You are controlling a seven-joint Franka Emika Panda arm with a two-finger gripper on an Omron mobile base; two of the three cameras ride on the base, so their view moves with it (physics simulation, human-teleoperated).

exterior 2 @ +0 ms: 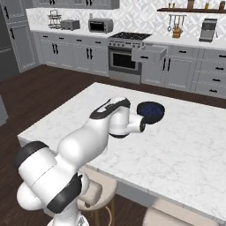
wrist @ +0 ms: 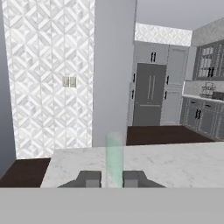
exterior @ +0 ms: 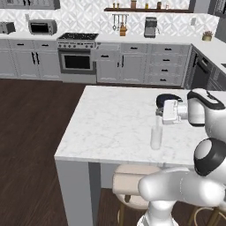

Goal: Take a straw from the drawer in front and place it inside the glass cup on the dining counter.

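Dining counter (exterior: 106,123); glass cup (exterior: 156,137) faint, straw indiscernible.

A: Arm posture?
B: White, dark-jointed arm (exterior: 185,185) rises from the base, elbow bent, forearm reaching forward, wrist turned level.
A: Gripper?
B: Two-finger gripper (wrist: 113,178) points sideways; jaws open.

A clear, straight-sided glass cup (exterior: 156,137) stood upright on the white marble dining counter (exterior: 110,128), near its near edge.
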